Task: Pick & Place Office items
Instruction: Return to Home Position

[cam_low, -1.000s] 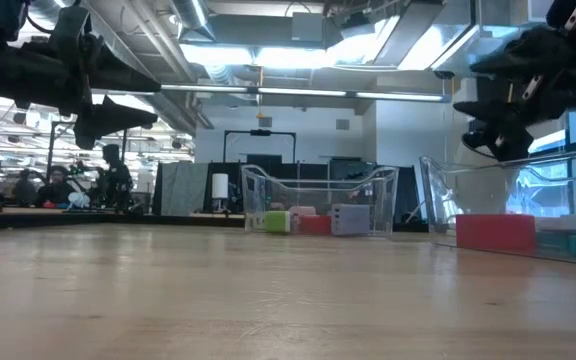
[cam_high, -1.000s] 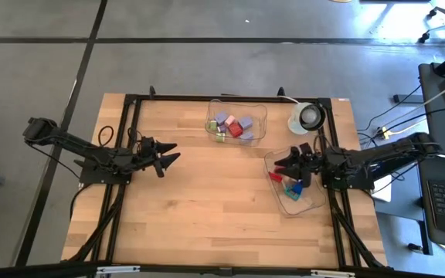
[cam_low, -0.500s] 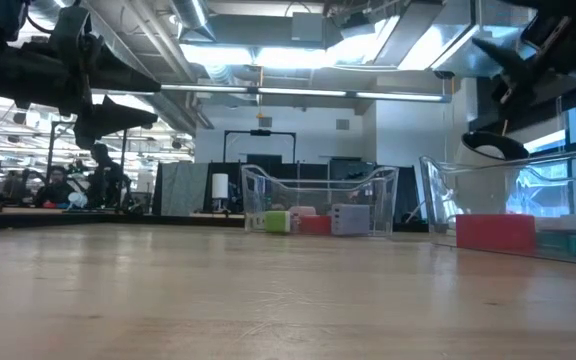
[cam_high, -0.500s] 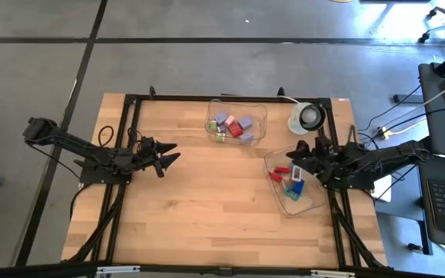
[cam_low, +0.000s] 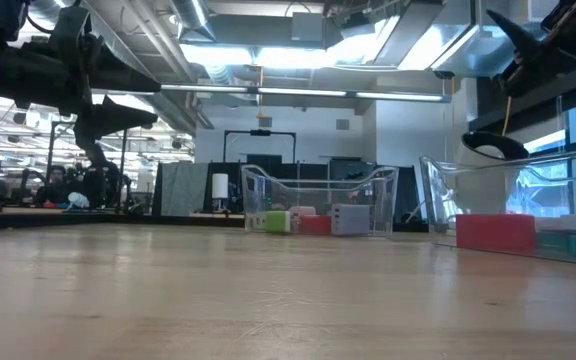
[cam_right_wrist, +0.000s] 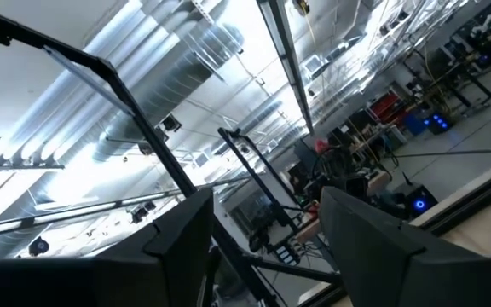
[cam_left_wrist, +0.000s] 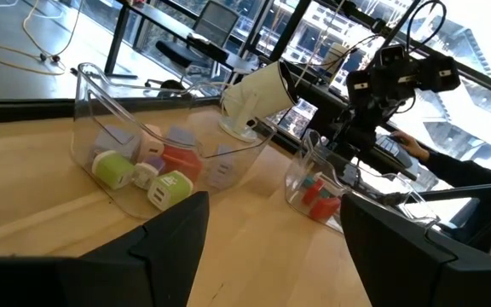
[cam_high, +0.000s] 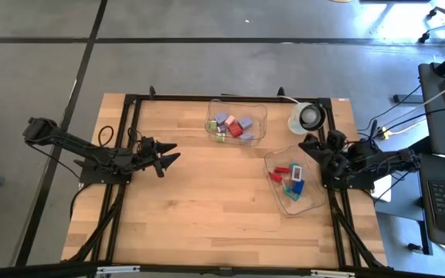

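The office items lie in two clear tubs. Lavender, pink, red, green and white pieces fill the far tub, which also shows in the left wrist view as the nearer tub. Red, blue, teal and white pieces lie in the right tub. My left gripper hangs open at the table's left, pointing level toward the tubs, nothing between its fingers. My right gripper stands open at the right tub's far right corner, tipped upward, with the ceiling and the room past its fingers.
A round white-and-black object stands at the table's far right corner, behind the right tub. A black frame runs along the far edge and both sides. Bare wood spreads over the middle and near part of the table.
My right gripper has drawn back from above the right tub toward the table's right edge, rising and tipping its fingers upward. The pieces it covered in that tub now show. My left gripper has kept still.
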Action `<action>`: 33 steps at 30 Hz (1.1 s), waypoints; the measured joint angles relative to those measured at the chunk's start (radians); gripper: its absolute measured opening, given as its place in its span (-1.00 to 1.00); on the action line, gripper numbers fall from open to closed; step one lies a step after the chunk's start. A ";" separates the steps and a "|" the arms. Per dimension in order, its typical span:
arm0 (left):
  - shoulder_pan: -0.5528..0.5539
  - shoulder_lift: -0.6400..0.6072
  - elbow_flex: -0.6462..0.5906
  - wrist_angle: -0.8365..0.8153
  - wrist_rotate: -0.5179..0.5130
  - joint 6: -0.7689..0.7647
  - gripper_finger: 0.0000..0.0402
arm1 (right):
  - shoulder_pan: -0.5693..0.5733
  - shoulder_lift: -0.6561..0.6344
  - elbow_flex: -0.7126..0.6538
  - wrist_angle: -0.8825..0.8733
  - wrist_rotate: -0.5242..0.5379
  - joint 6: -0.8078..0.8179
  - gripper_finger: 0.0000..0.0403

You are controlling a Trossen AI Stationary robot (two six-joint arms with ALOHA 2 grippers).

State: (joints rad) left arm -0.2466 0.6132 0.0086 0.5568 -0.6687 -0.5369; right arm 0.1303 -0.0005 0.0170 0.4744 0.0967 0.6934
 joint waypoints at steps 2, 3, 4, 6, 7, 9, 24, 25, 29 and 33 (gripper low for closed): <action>0.000 0.000 0.000 0.000 0.000 0.000 0.30 | -0.005 0.000 0.000 0.003 0.000 0.000 0.10; 0.000 0.000 0.000 0.000 0.000 0.000 0.30 | -0.004 0.000 0.000 0.002 0.000 0.001 0.10; 0.000 0.000 0.000 0.000 0.000 0.000 0.30 | -0.004 0.000 0.000 -0.001 0.000 0.001 0.10; 0.000 0.000 0.000 -0.001 0.000 0.000 0.30 | -0.004 0.000 0.000 -0.010 0.000 0.001 0.10; 0.000 0.000 0.000 -0.001 0.000 0.000 0.30 | -0.004 0.000 0.000 -0.011 0.000 0.001 0.10; 0.000 0.000 0.000 -0.001 0.000 0.000 0.30 | -0.004 0.000 0.000 -0.011 0.000 0.001 0.10; 0.000 0.000 0.000 -0.001 0.000 0.000 0.30 | -0.004 0.000 0.000 -0.012 0.000 0.001 0.10; 0.000 0.000 0.000 -0.001 0.000 0.000 0.30 | -0.004 0.000 0.000 -0.012 0.000 0.001 0.10; 0.000 0.000 0.000 0.000 0.000 0.000 0.30 | -0.004 0.000 0.000 -0.012 0.000 0.001 0.10; 0.000 0.000 0.000 0.000 0.000 0.000 0.30 | -0.004 0.000 0.000 -0.012 0.000 0.001 0.10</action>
State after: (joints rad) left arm -0.2466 0.6132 0.0086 0.5564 -0.6685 -0.5369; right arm 0.1258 -0.0006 0.0170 0.4629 0.0963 0.6942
